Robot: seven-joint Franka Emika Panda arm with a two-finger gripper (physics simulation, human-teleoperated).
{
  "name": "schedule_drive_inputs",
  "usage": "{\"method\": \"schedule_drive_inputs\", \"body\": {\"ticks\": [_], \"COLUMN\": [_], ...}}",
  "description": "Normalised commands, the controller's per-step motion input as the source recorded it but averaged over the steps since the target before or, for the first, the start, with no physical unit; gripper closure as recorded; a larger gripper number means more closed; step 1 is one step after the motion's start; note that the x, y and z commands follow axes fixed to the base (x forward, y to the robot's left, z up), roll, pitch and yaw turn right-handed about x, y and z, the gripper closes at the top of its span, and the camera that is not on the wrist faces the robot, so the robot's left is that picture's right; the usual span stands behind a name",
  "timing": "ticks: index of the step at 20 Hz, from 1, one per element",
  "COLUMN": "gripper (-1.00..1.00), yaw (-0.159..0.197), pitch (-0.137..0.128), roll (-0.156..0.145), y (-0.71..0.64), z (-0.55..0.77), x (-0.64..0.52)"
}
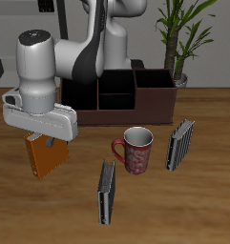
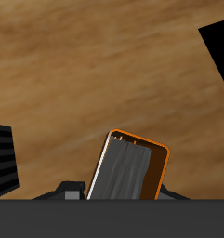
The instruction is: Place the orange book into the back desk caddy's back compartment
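Note:
The orange book (image 1: 45, 155) hangs tilted just above the table at the left in the exterior view, with my gripper (image 1: 46, 139) shut on its upper edge. In the wrist view the orange book (image 2: 132, 172) shows edge-on between the fingers of my gripper (image 2: 123, 191), grey pages inside an orange rim. The back desk caddy (image 1: 153, 98), a low dark maroon box with partitions, stands farther back in front of the robot's base, well apart from the book. The fingertips show below the hand in the exterior view.
A red patterned mug (image 1: 135, 150) stands mid-table. One grey-and-black striped book (image 1: 179, 144) stands beside the mug, another (image 1: 107, 192) nearer the front edge. A potted plant (image 1: 180, 38) is behind the caddy. A black shape (image 2: 218, 48) lies on the wood.

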Motion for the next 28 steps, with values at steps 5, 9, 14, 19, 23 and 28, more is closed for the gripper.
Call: {"method": "schedule_drive_inputs", "body": {"ticks": [5,9,14,19,23,28], "gripper": [1.0,1.0,1.0,1.0,1.0,1.0], "yaw": [0.08,0.047,0.061,0.035,0.068,0.066], "pitch": [-0.066,-0.057,-0.061,-0.021,-0.014,-0.006], "roll": [-0.001,0.019,0.027,0.005,0.021,-0.008], "y": [0.18,0.29,0.23,0.11,0.12,0.16], "z": [0.73,0.67,0.61,0.39,0.39,0.34], "x": [-0.22,-0.38,-0.45,-0.36,-0.36,-0.46]}}
